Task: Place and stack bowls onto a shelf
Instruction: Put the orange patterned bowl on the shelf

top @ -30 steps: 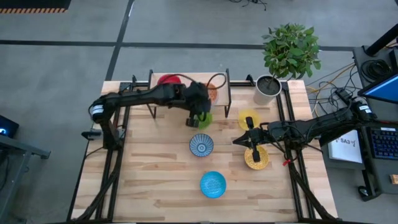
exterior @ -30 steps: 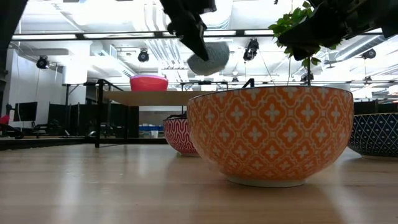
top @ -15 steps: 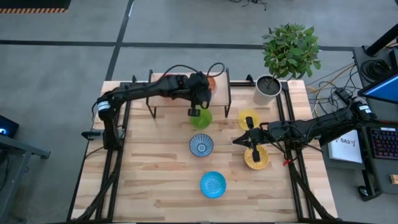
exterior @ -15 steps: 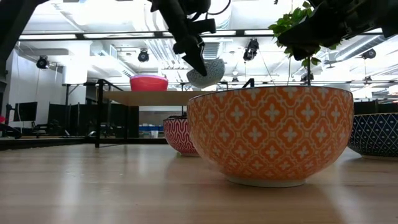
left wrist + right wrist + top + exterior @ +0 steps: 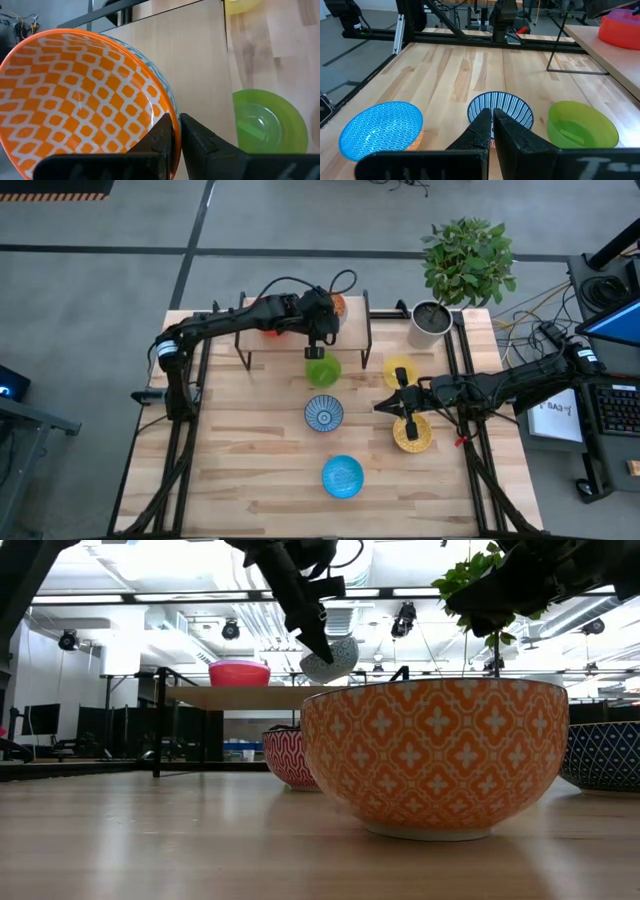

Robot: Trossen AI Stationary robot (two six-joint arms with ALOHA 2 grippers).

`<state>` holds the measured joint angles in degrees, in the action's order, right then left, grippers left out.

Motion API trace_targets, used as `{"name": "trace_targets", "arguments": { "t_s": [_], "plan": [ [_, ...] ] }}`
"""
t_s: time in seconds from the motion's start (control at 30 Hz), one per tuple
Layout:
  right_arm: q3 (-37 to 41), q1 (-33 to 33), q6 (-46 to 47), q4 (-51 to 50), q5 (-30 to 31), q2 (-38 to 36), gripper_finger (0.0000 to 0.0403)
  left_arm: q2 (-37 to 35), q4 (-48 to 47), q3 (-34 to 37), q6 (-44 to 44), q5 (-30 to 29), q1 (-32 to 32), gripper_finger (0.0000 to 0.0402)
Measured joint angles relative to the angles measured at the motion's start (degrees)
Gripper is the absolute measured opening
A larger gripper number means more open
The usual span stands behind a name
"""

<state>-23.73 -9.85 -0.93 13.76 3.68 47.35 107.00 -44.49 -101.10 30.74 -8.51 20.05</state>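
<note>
Left hand (image 5: pixel 174 131) pinching orange bowl (image 5: pixel 75 95) rim, now moved over shelf (image 5: pixel 355 330); right hand (image 5: pixel 385 406) closed, unmoved above desk (image 5: pixel 250 450).

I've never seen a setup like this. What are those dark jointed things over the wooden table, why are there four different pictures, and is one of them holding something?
They are two robot arms, each ending in a two-finger gripper. One camera looks straight down, one sits at table height, and one rides on each wrist.

The left gripper pinches the rim of an orange lattice-patterned bowl above the small wooden-topped shelf, where a red bowl already sits.

The right gripper waits shut and empty over the table.

On the slatted tabletop lie a green bowl, a blue-white striped bowl, a light blue bowl, a yellow bowl and a gold bowl, beside a potted plant.
</note>
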Motion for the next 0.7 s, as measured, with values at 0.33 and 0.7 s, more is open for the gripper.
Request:
{"name": "trace_targets", "arguments": {
  "t_s": [0.33, 0.7],
  "plan": [
    [0.0, 0.0, 0.0, -0.2, 0.0, 0.0, 0.0009, 2.0, 2.4, 0.7, -1.3, 0.1, 0.5, 0.0013],
    [-0.1, 0.0, 0.0, -0.3, 0.0, 0.0, 0.0009, 3.8, 2.8, 0.7, -1.2, -0.2, 0.5, 0.0014]
  ]
}}
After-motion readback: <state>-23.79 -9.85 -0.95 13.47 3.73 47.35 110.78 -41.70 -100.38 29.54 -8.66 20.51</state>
